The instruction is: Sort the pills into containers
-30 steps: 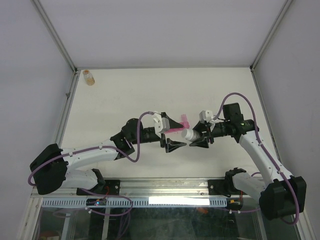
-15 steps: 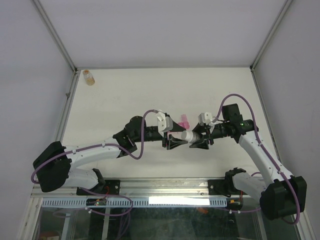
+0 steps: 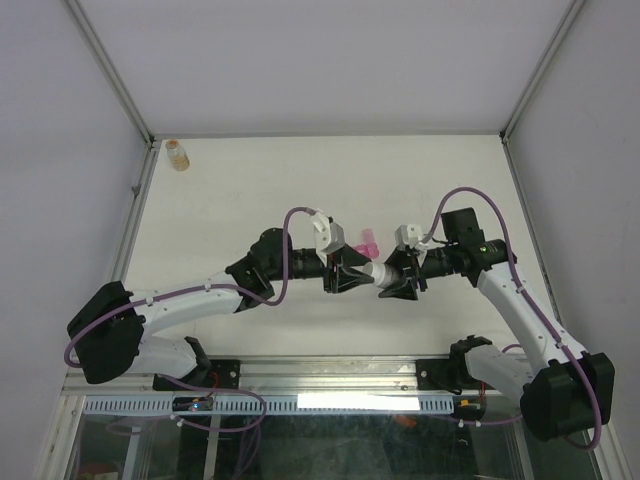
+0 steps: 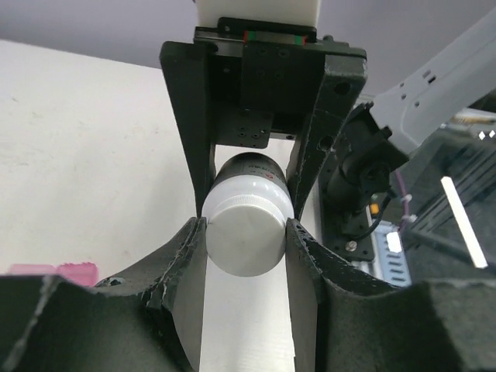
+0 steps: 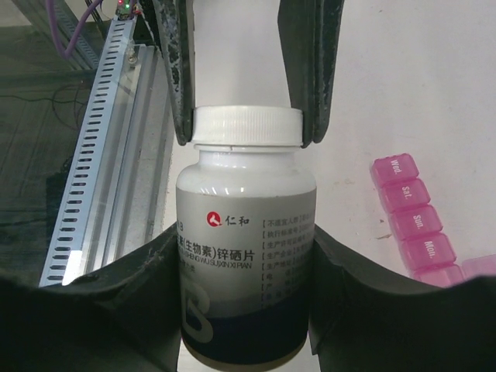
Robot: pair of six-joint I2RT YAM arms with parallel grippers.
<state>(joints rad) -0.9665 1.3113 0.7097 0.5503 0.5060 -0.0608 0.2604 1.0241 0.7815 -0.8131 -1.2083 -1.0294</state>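
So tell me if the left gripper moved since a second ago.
Yes. Left gripper shifted right, away from the amber bottle, closing on the white bottle by its cap.

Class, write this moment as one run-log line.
right gripper: holds white bottle | left gripper: shut on cap | pink organiser: on table

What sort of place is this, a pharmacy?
Probably a robotics lab test cell: a white table boxed in by plain panels, left arm and right arm bolted at its edge, a pill bottle and pink organiser.
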